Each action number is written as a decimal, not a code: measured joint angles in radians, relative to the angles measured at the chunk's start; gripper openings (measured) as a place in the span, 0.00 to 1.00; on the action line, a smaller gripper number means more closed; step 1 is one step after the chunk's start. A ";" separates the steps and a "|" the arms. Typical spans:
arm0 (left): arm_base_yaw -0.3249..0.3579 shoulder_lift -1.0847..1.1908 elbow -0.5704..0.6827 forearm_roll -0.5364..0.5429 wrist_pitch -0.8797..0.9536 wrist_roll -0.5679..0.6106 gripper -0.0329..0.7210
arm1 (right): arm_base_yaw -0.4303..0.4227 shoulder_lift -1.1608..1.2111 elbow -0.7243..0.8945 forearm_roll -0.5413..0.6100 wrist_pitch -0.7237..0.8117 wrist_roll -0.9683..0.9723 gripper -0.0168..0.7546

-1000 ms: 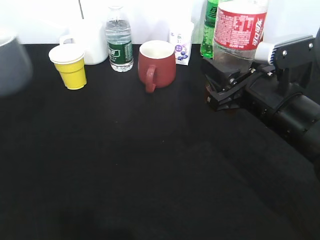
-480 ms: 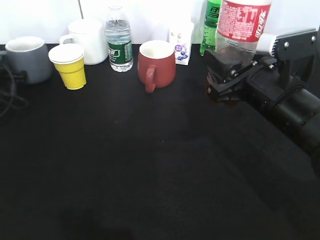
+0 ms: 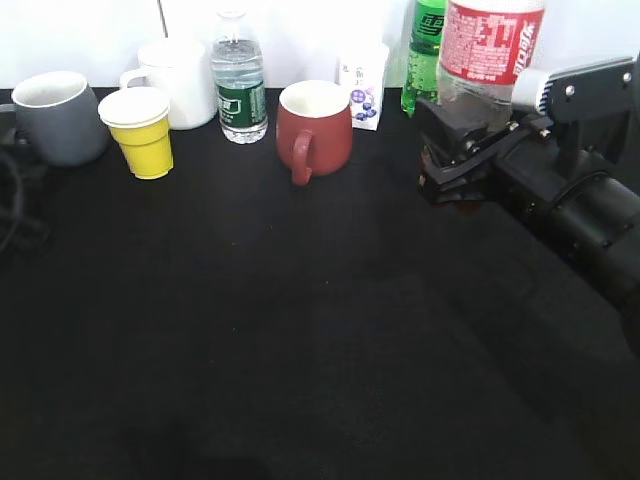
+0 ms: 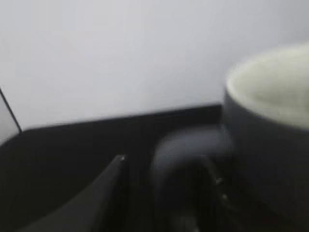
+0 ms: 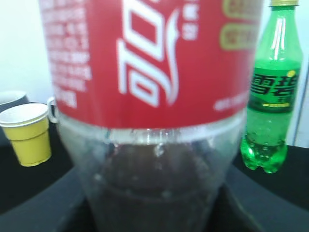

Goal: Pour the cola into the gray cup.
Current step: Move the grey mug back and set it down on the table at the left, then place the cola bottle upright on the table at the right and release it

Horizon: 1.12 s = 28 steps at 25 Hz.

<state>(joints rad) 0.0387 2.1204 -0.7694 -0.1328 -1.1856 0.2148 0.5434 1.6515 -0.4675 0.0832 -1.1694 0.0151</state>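
The cola bottle (image 3: 490, 50), with its red label and dark liquid low in it, stands upright in my right gripper (image 3: 462, 150), which is shut on its lower body at the right back of the black table. It fills the right wrist view (image 5: 154, 63). The gray cup (image 3: 58, 118) is at the far left edge. In the blurred left wrist view, the gray cup (image 4: 270, 140) is close on the right, and its handle (image 4: 188, 154) lies between the fingers of my left gripper (image 4: 166, 171). The left arm is almost out of the exterior view.
Along the back stand a white mug (image 3: 175, 80), a yellow paper cup (image 3: 140, 130), a water bottle (image 3: 238, 85), a red mug (image 3: 315, 125), a small carton (image 3: 362, 85) and a green soda bottle (image 3: 425, 50). Cables hang at the left edge (image 3: 12, 200).
The gray cup has moved from a blurred spot at the left edge to rest further in beside the yellow cup. My right gripper has raised the cola a little.
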 joint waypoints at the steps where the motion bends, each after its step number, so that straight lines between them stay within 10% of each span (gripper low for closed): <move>1: 0.000 -0.037 0.048 0.001 -0.013 0.000 0.50 | 0.000 0.009 -0.005 0.031 0.000 -0.015 0.52; 9: -0.145 -0.402 0.371 0.001 0.037 -0.011 0.50 | -0.007 0.365 -0.343 0.295 -0.008 -0.140 0.52; 22: -0.190 -0.647 0.416 0.009 0.148 -0.015 0.50 | -0.096 0.676 -0.679 0.250 -0.029 -0.151 0.52; 28: -0.191 -0.647 0.416 0.012 0.148 -0.018 0.50 | -0.098 0.658 -0.678 0.249 0.027 -0.151 0.85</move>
<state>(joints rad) -0.1518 1.4733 -0.3533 -0.1203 -1.0373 0.1965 0.4451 2.3096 -1.1459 0.3326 -1.1420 -0.1360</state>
